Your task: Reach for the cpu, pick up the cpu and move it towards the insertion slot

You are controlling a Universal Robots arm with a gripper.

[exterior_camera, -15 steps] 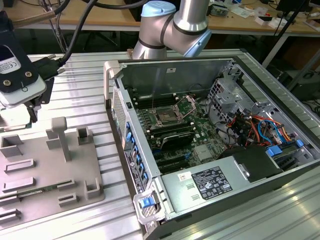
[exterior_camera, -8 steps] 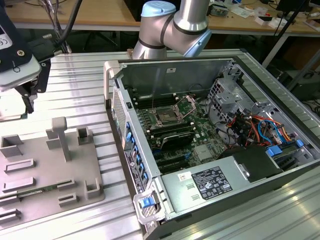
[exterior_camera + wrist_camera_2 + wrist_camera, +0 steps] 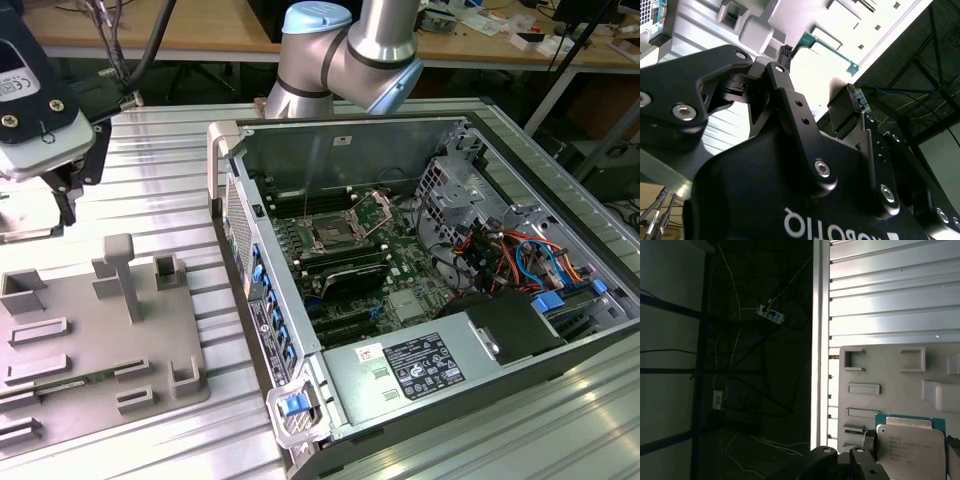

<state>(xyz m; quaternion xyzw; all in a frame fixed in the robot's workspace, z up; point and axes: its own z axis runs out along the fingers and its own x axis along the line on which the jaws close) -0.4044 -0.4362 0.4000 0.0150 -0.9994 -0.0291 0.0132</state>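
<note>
Two fingers are standing partly closed with the cpu between them, hanging over the gray plate on the table. The cpu is held above that plate, silver face up, close by the arm's tip in the first wrist view. The socket is sitting well apart inside the open computer case, whose side wall is rising between plate and board. Raised blocks are crowding the plate.
</note>
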